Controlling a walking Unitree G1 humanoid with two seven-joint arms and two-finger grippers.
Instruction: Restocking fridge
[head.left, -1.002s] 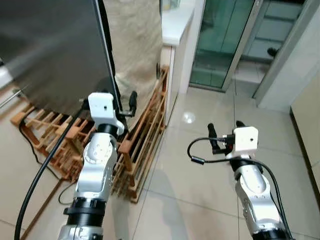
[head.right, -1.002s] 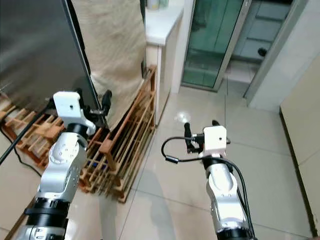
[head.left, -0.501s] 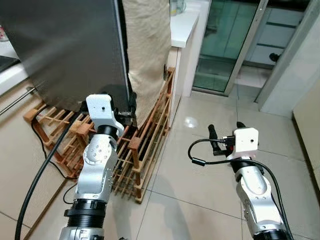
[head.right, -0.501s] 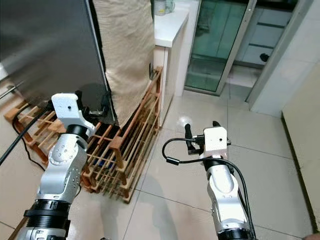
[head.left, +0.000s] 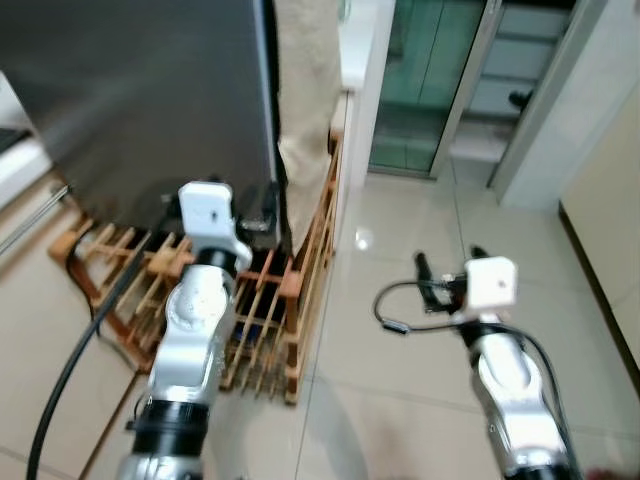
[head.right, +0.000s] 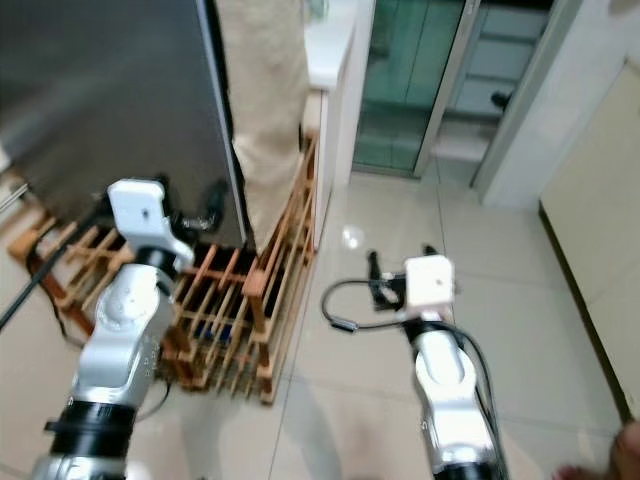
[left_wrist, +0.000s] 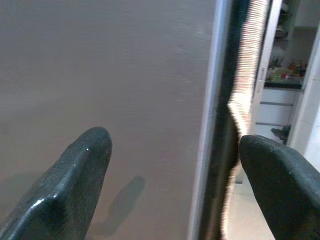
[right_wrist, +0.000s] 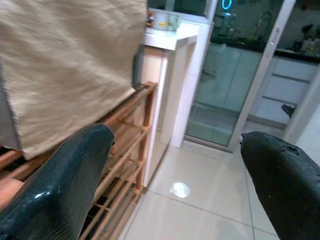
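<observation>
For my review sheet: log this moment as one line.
left gripper: open, at fridge door edge | right gripper: open, holding nothing | wooden rack below

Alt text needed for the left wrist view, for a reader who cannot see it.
The open left gripper faces the grey fridge door, one black finger over the door's face, the other past its edge. A beige cloth hangs along that edge, with a blurred kitchen beyond.

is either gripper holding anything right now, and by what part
Nothing is held. The left gripper is open, its fingers spread in front of the grey metal fridge door. The right gripper is open too, above the pale tiled floor.
</observation>
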